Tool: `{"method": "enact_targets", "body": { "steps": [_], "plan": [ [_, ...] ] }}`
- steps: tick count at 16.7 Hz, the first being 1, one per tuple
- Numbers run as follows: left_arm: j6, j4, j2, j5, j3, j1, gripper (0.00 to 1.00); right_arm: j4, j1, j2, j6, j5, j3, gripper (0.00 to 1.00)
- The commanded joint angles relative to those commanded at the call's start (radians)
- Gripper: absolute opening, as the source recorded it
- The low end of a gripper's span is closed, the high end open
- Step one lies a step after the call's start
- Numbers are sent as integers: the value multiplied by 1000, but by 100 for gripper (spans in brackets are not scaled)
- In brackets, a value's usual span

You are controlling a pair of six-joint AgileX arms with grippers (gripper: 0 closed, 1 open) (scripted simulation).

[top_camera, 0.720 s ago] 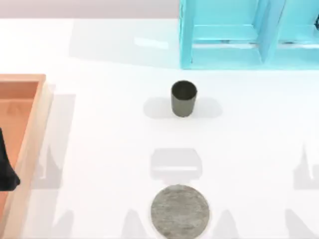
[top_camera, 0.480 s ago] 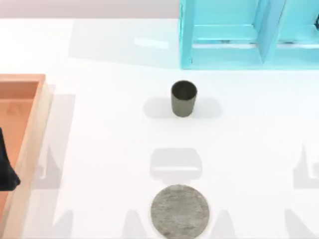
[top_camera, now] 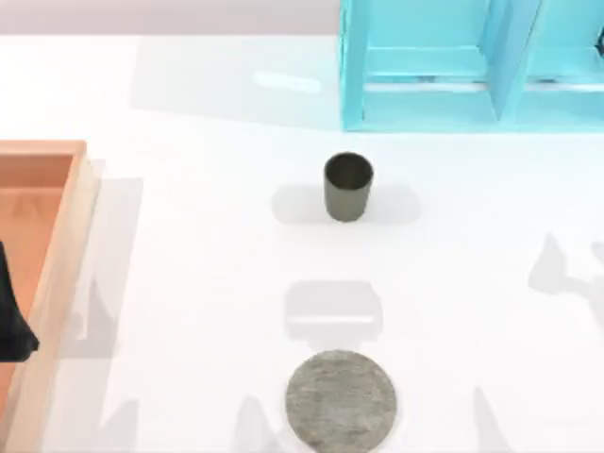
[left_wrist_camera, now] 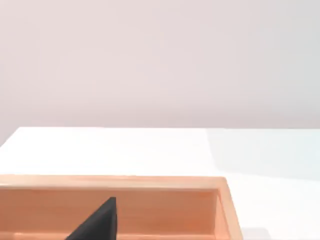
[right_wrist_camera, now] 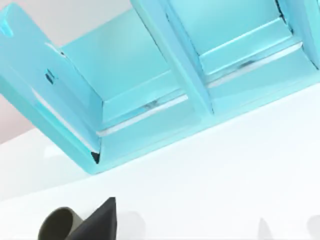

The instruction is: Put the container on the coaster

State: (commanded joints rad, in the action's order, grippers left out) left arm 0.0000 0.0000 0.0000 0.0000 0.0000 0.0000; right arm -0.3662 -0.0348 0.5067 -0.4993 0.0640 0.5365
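Container (top_camera: 348, 187) upright, worktop centre, axis vertical; coaster (top_camera: 341, 400) well apart, straight toward near edge. Right wrist view catches container (right_wrist_camera: 59, 224) close beside own dark fingertip (right_wrist_camera: 100, 222), so right arm judged nearer. Left end effector (top_camera: 11, 316) parked over wooden tray (top_camera: 58, 255). Finger spread of both: cannot tell. Container cut off in right wrist view.

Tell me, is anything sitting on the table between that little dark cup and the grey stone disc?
No object: in the top view the stretch between the cup and the disc is bare white table, crossed only by a faint grey shadow.
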Motion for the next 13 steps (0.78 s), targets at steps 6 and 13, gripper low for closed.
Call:
{"method": "enact_targets", "body": {
  "steps": [6,13],
  "plan": [
    [0,0,0,0,0,0,100,-436,-70,669,-574,66,649,100],
    [0,0,0,0,0,0,100,-907,-209,1475,-1185,125,1379,100]
  ]
}}
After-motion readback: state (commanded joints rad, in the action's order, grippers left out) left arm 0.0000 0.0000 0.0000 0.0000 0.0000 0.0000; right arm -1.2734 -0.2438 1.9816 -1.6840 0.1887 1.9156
